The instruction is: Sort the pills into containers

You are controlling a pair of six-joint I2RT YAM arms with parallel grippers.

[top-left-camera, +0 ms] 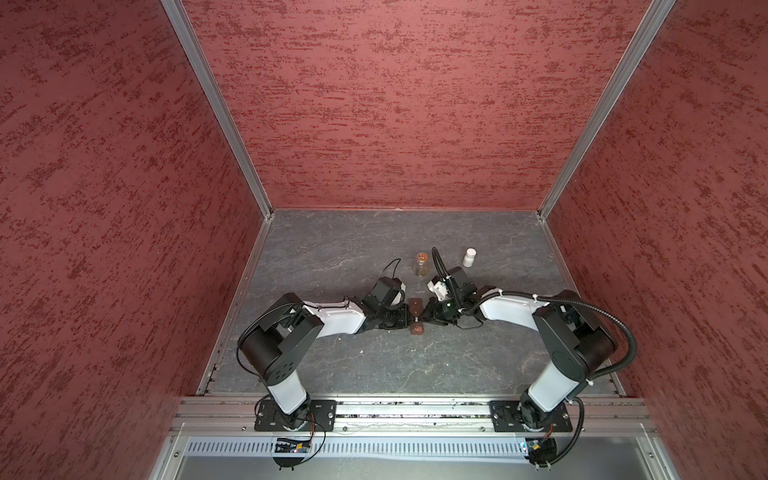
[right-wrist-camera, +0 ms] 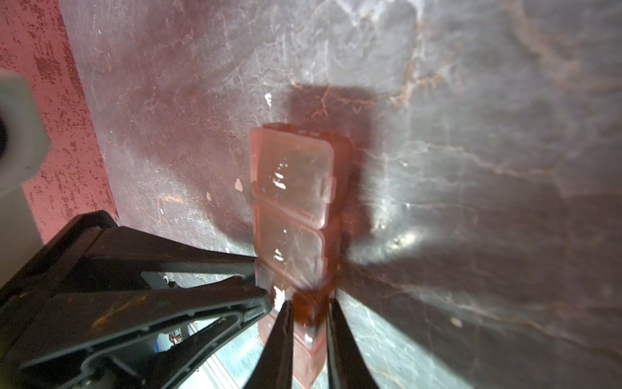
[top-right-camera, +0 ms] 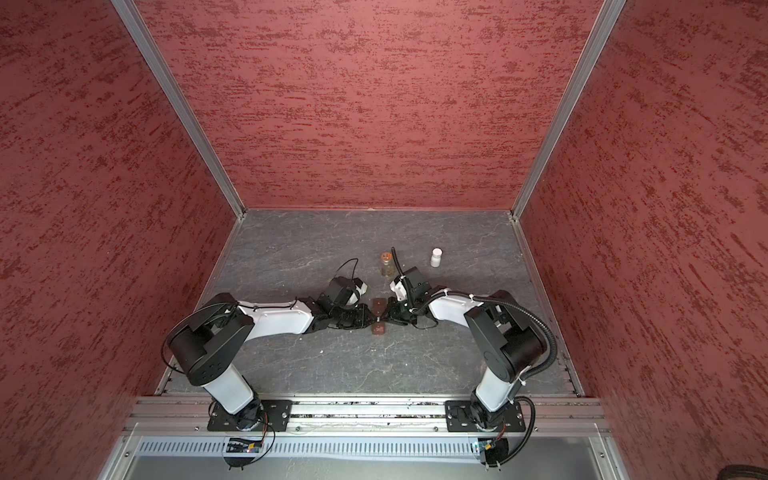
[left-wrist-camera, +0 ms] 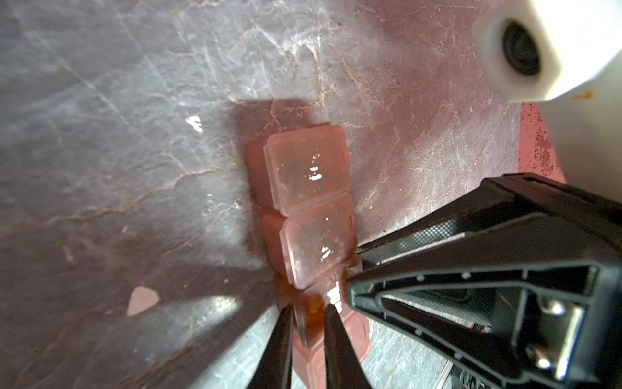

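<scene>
Containers (left-wrist-camera: 308, 175): you see translucent reddish plastic, smooth, lids glossy with glints.
Counter (top-left-camera: 332, 249): your stone-look grey slab, veined, faintly shiny, scuffed.
Left hand (left-wrist-camera: 308, 308), right hand (right-wrist-camera: 309, 303): matt black plastic.
Walls (top-left-camera: 395, 104): rough red plaster texture.
Frame rails (top-left-camera: 217, 104): brushed metal.

We log three walls closing the bay: back wall (top-left-camera: 415, 104), left wall (top-left-camera: 104, 208) and right wall (top-left-camera: 685, 187), all rough red, streaked with darker red flecks. Aluminium posts (top-left-camera: 217, 108) run up the two back corners in both top views. The floor (top-left-camera: 332, 249) is a dark grey slab, slate-like, veined with pale and rusty lines. Along its near edge we see a metal rail (top-left-camera: 415, 407), then a slotted strip (top-left-camera: 395, 449) and a plain grey panel (top-left-camera: 415, 471). In the wrist views the slab carries soft glare and hard-edged shadows, and it takes a reddish cast.
</scene>
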